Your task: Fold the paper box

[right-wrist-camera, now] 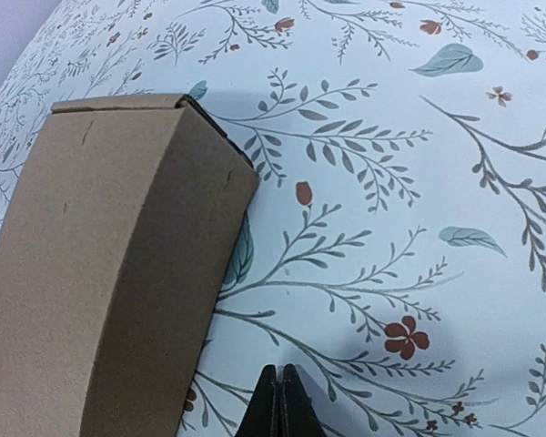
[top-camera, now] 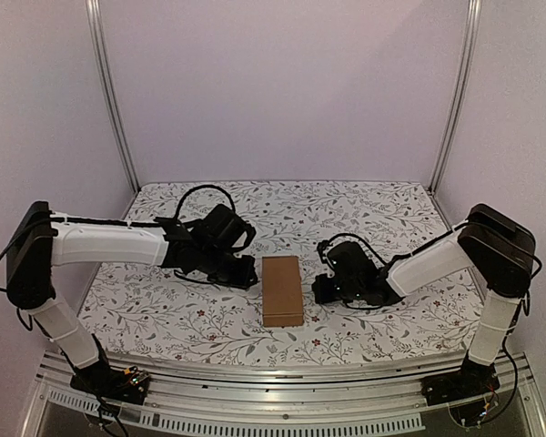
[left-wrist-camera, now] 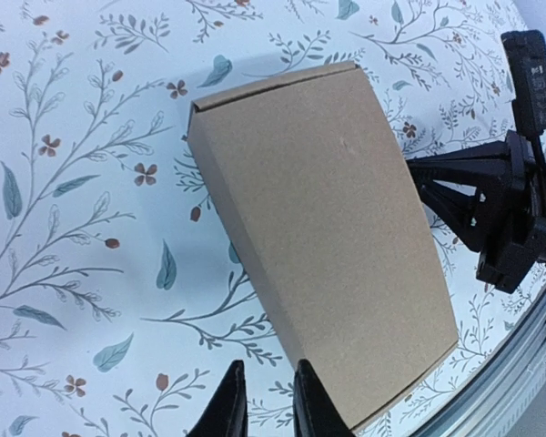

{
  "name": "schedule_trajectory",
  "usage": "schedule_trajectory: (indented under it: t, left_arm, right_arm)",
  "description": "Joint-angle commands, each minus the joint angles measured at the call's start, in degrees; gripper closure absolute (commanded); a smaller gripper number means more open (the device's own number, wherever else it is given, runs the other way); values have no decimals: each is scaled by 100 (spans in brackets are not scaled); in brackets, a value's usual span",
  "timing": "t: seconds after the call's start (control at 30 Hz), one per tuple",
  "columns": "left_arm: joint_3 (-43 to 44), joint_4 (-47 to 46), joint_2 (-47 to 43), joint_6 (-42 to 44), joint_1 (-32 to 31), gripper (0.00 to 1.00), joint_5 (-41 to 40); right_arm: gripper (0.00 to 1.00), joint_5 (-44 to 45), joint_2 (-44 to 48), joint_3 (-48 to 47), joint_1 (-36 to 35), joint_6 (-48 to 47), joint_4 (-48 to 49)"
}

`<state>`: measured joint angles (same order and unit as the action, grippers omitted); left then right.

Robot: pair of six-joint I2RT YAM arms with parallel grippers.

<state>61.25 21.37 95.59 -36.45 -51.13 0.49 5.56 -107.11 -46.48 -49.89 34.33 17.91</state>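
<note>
The paper box [top-camera: 282,289] is a shut, oblong brown cardboard box lying flat on the flowered tablecloth between the two arms. My left gripper [top-camera: 247,274] is raised at the box's left side. In the left wrist view its fingers [left-wrist-camera: 270,371] stand a narrow gap apart with only cloth between them, and the right fingertip [left-wrist-camera: 311,396] is beside the box's [left-wrist-camera: 323,228] near long edge. My right gripper [top-camera: 320,291] sits just right of the box. In the right wrist view its fingertips [right-wrist-camera: 280,387] are pressed together over the cloth, holding nothing, with the box [right-wrist-camera: 100,273] to their left.
The flowered cloth [top-camera: 373,218] covers the whole table. Metal posts [top-camera: 114,100] and pale walls enclose the back and sides. An aluminium rail [top-camera: 282,387] runs along the near edge. The right arm's black wrist [left-wrist-camera: 500,218] shows beyond the box in the left wrist view.
</note>
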Motion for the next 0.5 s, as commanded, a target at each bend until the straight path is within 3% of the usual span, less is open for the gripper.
schedule_trajectory:
  t: [0.0, 0.47]
  left_arm:
    - [-7, 313, -343, 120, 130, 80, -533]
    - [-246, 71, -8, -70, 259, 77, -744]
  right_arm:
    - [99, 363, 355, 98, 50, -494, -934]
    - [98, -411, 199, -695, -201, -497, -1286]
